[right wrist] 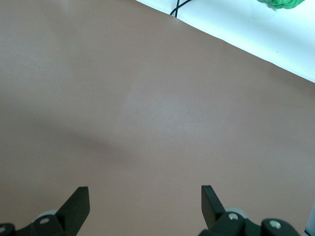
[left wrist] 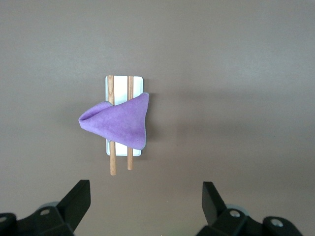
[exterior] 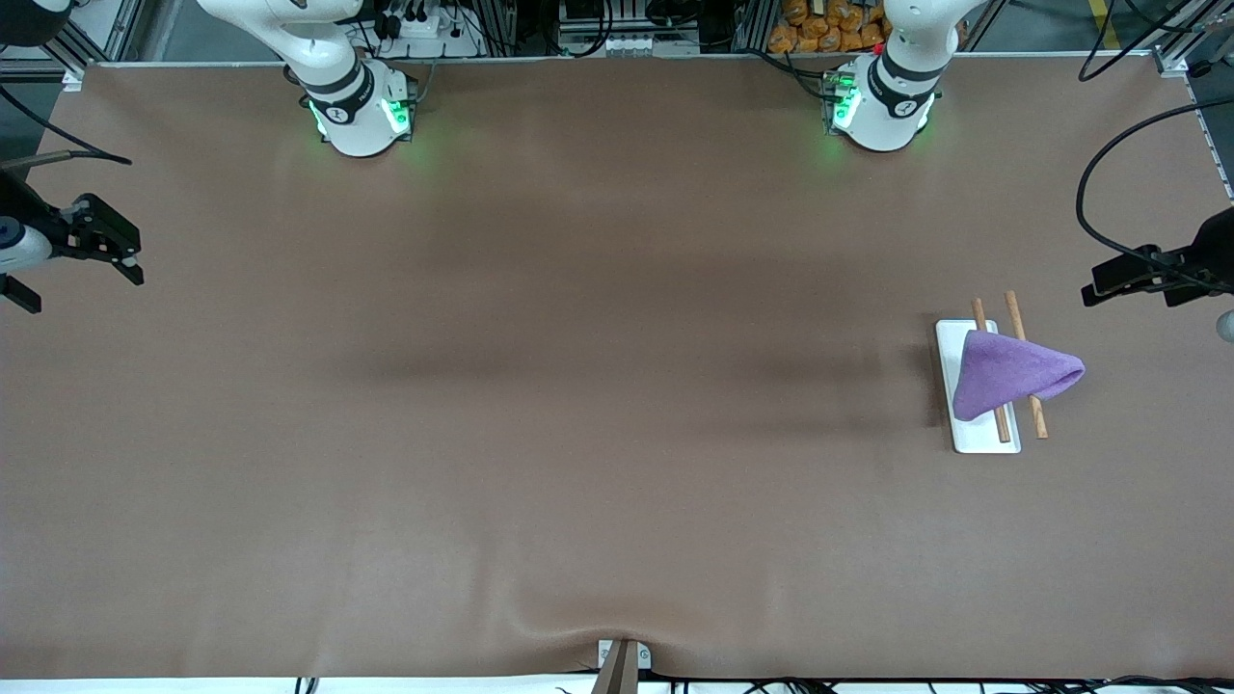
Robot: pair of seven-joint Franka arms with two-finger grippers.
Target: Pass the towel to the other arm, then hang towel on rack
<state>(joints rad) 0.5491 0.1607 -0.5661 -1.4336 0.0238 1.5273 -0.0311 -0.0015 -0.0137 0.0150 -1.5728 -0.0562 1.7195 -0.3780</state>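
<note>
Brown tabletop: towel (exterior: 1012, 374) draped on rack (exterior: 967, 436); left gripper (left wrist: 146, 206), right gripper (right wrist: 145, 206) spread, empty. Hanging looks complete.

The rack (exterior: 976, 439) stood on the counter (exterior: 578, 386) toward the left arm's end, at about three o'clock from the counter's middle. The towel (exterior: 1012, 374) lay draped over both rods, one corner overhanging past the base. The left claw (exterior: 1094, 289) hung open above the counter's edge beside the rack; the right claw (exterior: 130, 260) waited open over its own end.
</note>
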